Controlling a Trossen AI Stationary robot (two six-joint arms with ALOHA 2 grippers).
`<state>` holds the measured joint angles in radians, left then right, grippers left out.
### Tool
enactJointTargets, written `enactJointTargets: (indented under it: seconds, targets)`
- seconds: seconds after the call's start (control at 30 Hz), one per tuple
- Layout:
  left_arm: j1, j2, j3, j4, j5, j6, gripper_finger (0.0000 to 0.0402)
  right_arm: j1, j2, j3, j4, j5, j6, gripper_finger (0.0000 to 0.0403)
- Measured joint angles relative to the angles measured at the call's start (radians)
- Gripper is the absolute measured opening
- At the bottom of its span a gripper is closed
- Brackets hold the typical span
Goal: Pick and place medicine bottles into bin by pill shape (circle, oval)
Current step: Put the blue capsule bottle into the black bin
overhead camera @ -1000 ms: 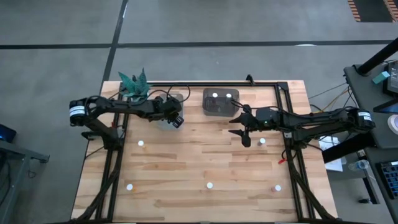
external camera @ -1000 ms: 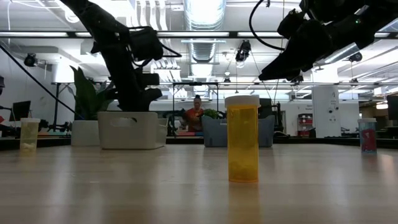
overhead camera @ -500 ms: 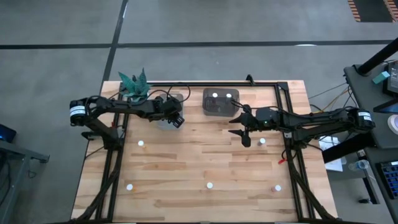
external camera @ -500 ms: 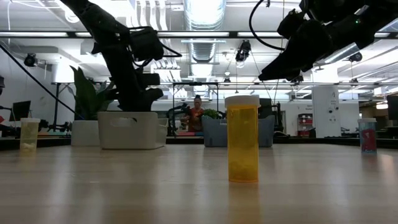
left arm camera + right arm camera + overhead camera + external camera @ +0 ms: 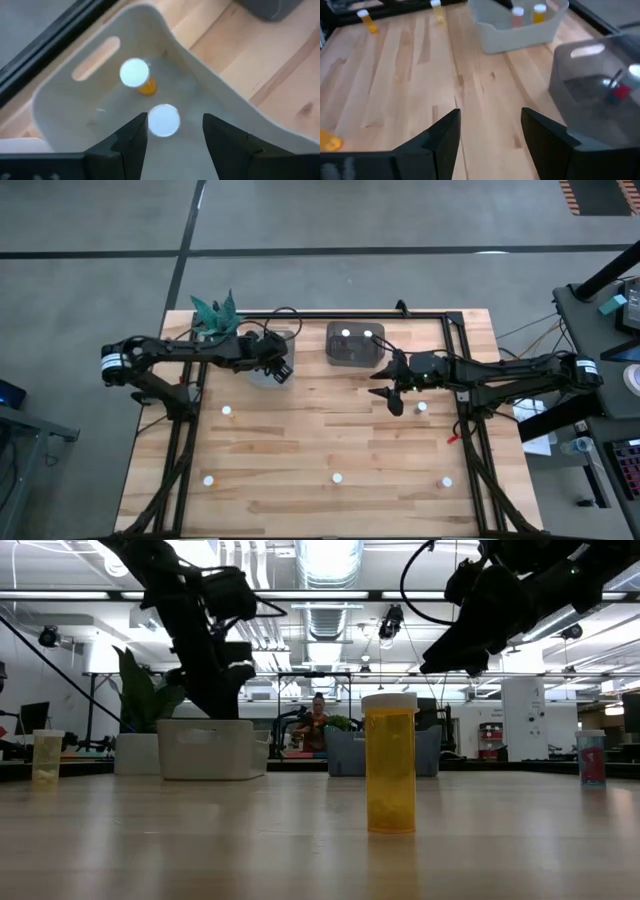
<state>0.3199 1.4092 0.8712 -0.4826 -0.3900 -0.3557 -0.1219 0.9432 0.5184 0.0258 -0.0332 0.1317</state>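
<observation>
My left gripper (image 5: 281, 368) is open above the white bin (image 5: 266, 376); its fingers stand to either side of a white-capped pink bottle (image 5: 164, 120) that stands in the bin beside a second bottle (image 5: 135, 73). My right gripper (image 5: 392, 392) is open and empty above the wood, near the grey bin (image 5: 355, 358), which holds two bottles (image 5: 346, 334). Several more bottles stand upright on the table, among them one (image 5: 421, 406) close to my right gripper, one (image 5: 227, 410) at the left and one (image 5: 390, 762) close in the low view.
A green plant (image 5: 215, 312) stands at the far left corner beside the white bin. A black frame rail (image 5: 330, 314) runs along the far edge, and the arms' stands (image 5: 180, 430) run down both sides. Bare wood (image 5: 320, 430) lies between the bins and the near bottles.
My left gripper has risen a little above the white bin and opened wider. The two bottles in the bin stand still.
</observation>
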Motion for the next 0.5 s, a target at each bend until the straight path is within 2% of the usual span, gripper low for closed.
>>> enactJointTargets:
  seconds: [0.27, 0.5]
  targets:
    - [-0.001, -0.125, 0.014, 0.007, -0.006, 0.030, 0.0174, 0.008, 0.001, 0.143, -0.392, -0.001, 0.176, 0.0201]
    - [-0.037, -0.226, 0.003, 0.198, -0.008, 0.127, 0.0173, 0.031, 0.001, 0.240, -0.707, -0.002, 0.380, 0.0201]
